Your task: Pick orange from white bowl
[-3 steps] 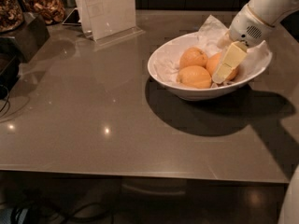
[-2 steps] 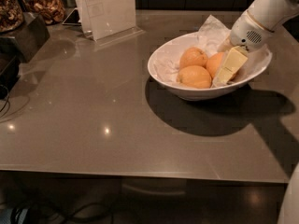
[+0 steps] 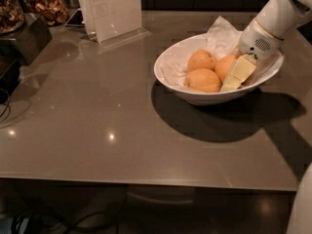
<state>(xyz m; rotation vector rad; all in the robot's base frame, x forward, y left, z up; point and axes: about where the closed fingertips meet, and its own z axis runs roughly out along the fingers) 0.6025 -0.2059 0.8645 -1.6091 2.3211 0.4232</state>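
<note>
White bowl holds the orange, just beside the gripper; grip cannot be told.

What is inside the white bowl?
The orange, a smaller orange and a flatter orange on crumpled white paper; the gripper reaches in at right, hiding the orange's right side. The white bowl's floor is covered.

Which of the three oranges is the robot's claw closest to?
The rightmost orange, deeper in colour, right beside the gripper in the white bowl; the other two oranges lie further left.
</note>
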